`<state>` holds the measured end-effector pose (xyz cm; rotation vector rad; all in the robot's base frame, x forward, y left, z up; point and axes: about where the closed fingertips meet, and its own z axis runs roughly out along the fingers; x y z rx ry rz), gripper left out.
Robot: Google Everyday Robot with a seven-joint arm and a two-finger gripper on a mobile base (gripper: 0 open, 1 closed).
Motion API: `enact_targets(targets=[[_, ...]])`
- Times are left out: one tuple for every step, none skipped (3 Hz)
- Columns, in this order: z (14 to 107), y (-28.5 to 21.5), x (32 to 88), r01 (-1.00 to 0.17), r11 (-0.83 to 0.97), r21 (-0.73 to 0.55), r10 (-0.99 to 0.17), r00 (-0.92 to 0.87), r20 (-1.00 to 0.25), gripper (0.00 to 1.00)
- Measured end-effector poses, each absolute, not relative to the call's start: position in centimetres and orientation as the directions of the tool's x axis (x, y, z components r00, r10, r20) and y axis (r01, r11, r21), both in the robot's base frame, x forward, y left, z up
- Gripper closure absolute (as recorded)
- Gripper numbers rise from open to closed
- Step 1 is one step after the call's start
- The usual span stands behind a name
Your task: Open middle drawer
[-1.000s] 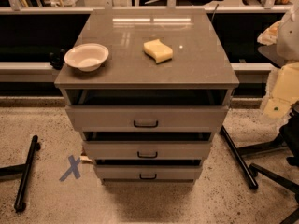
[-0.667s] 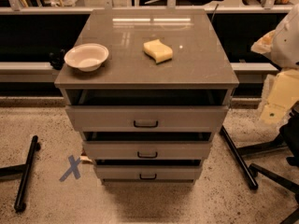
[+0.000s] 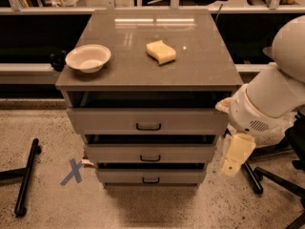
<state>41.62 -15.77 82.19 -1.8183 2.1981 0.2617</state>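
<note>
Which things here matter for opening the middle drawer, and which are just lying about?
For the job:
middle drawer
its black handle
gripper, hanging at right, level with that drawer

Lying about:
bowl and sponge on the cabinet top
top drawer
bottom drawer
blue tape X on the floor

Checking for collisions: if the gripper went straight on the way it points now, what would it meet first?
The gripper hangs right of the middle drawer, pointing down; it would likely meet the floor first, though depth is unclear.
</note>
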Motion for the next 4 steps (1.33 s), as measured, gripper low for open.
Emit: enact_targets(targets=[[82.3, -15.8, 41.7, -0.98, 0.193, -0.038, -0.93, -0.171, -0.324, 0.0], [80.2, -15.5, 41.8, -0.983, 0.184, -0.005, -0.924, -0.171, -0.342, 0.0], [74.7, -14.9, 41.7, -0.986, 0.163, 0.018, -0.921, -0.159, -0.356, 0.0], [68.5, -12.9, 42.8, -0.988, 0.153, 0.008, -0.902, -0.143, -0.408, 0.0]])
